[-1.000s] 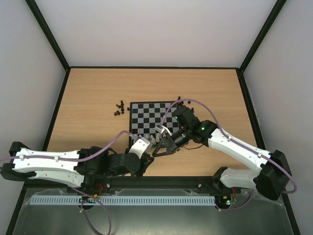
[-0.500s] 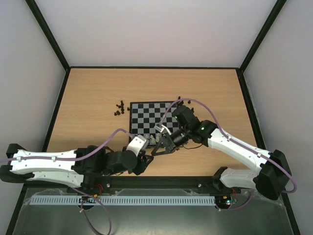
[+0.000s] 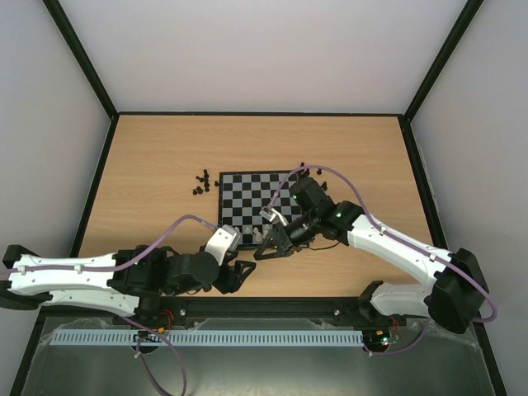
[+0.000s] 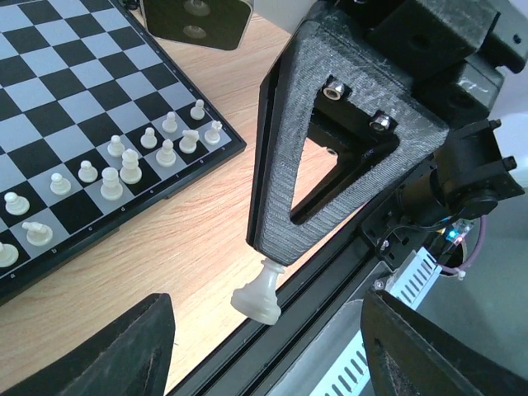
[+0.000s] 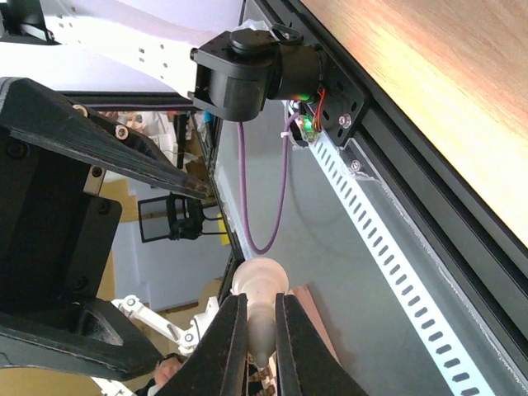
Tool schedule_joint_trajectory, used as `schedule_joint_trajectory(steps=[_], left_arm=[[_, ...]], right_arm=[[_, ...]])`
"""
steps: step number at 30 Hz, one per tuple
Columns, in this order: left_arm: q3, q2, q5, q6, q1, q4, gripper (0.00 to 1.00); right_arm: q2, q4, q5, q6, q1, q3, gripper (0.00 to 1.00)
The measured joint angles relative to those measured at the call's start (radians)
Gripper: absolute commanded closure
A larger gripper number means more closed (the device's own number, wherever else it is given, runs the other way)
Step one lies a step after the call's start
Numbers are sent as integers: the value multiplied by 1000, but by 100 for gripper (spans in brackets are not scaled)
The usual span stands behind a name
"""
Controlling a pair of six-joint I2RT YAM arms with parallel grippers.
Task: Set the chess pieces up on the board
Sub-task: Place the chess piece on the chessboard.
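Right end effector (image 3: 266,246): closed on 1 cream piece; the right wrist view shows both fingers pinching its narrow upper part.
Held piece (image 4: 257,294): hangs base down, long axis near vertical with a slight tilt, over bare counter (image 3: 148,165) between the board's near edge and the black rail (image 3: 280,310). Whether the base touches the wood cannot be told.
Left end effector (image 3: 235,276): open and empty, fingers spread wide, low over the counter just on the near side of the held piece.
Board (image 3: 247,194): flat in the middle of the counter, near edge toward the arms.
Key relation: the board lies on the far side of the held piece, up and to the left in the left wrist view. The likely move is a short carry away from the bases to an open square in the 2 near rows, then a straight lowering along the piece's axis.
Nearer arm: the right one, which already has the piece; the left is beside it but holds nothing.
Cream pieces (image 4: 129,165): about 14 on the board's 2 near rows, most upright, 1 or 2 seemingly tipped.
Black pieces (image 3: 200,183): a loose cluster of roughly 6 off the board's far left corner and a few more by its far right corner; too small to count exactly.
Risk: the standing pieces are crowded, so a wide finger could knock a neighbour.
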Motion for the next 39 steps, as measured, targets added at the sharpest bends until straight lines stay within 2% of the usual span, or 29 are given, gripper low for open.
schedule_joint_trajectory(steps=[6,13,15,17,21,28,32,35,39], left_arm=[[-6,-39,-15,0,0,0,23],[-6,-98,-61,-21,0,-8,20],[-8,-121,-82,-34,0,-11,13],[-11,-149,-117,-63,0,-27,2],[-12,-164,-182,-121,0,-59,1],[-13,-143,-327,-287,18,-148,1],[-28,-135,-336,-328,131,-174,1],[-61,-131,-265,-288,316,-146,1],[-138,-125,-92,-191,577,-55,1]], right_arm=[[3,0,17,-1,-2,8,96],[3,-2,45,-2,-4,11,96],[3,-5,54,-3,-5,11,96],[3,-12,66,-10,-5,14,96],[2,-55,116,-36,-5,40,96],[-3,-192,329,-90,-5,158,96],[-2,-285,477,-117,-2,238,96],[12,-356,618,-134,17,323,96],[59,-438,808,-146,76,426,96]])
